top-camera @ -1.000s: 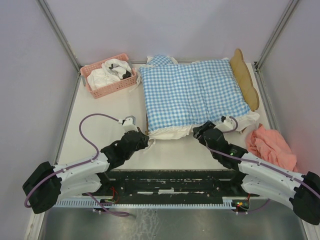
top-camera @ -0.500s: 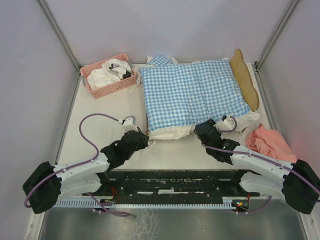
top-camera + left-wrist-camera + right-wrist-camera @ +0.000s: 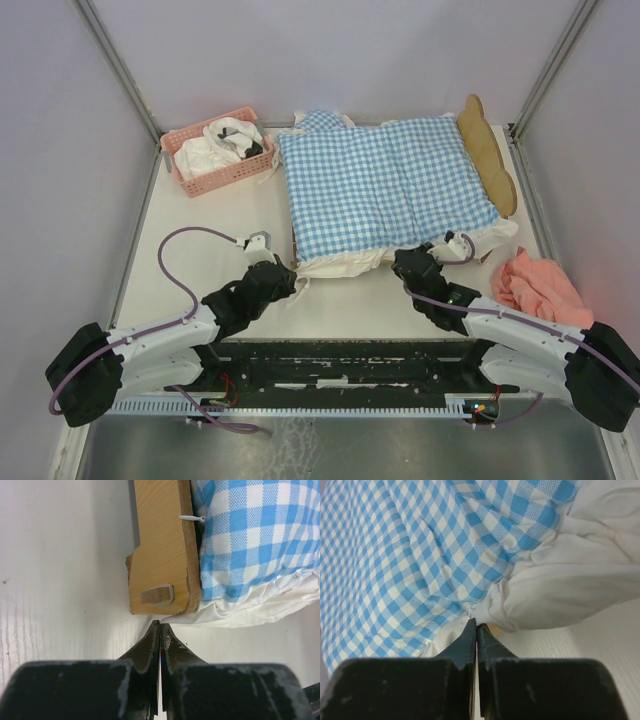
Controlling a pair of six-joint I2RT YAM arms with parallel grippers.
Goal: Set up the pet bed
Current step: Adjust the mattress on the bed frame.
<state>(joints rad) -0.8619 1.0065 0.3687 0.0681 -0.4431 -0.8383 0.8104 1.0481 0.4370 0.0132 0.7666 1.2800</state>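
Across the whole top view the white table (image 3: 200, 240) is the largest thing. On it, from its centre toward 1 o'clock, lies the pet bed (image 3: 492, 160), its scalloped wooden headboard standing on the bed's 3 o'clock side. The blue-and-white gingham bedding (image 3: 385, 185) covers nearly all of the bed, and its white ruffle (image 3: 340, 262) spills over the foot edge at 6 o'clock.

At 4 o'clock from the table's centre a crumpled salmon cloth (image 3: 540, 290) sits just beside the bed's near right corner. At 10 o'clock the pink basket (image 3: 225, 181) holds white cloths (image 3: 212, 145), well apart from the arms.

The left gripper (image 3: 290, 281) is at the bed's 7 o'clock corner. In the left wrist view its fingers (image 3: 150, 642) are pressed together with the ruffle's edge pinched between them, the tips just short of the wooden side rail (image 3: 160, 555).

The right gripper (image 3: 404, 262) is near the middle of the bed's 6 o'clock edge. In the right wrist view its fingers (image 3: 467, 637) are together, with the tips against the seam where gingham meets ruffle. I cannot tell whether any fabric is pinched.

A small white tag pin (image 3: 192, 518) pokes from the bedding over the rail.
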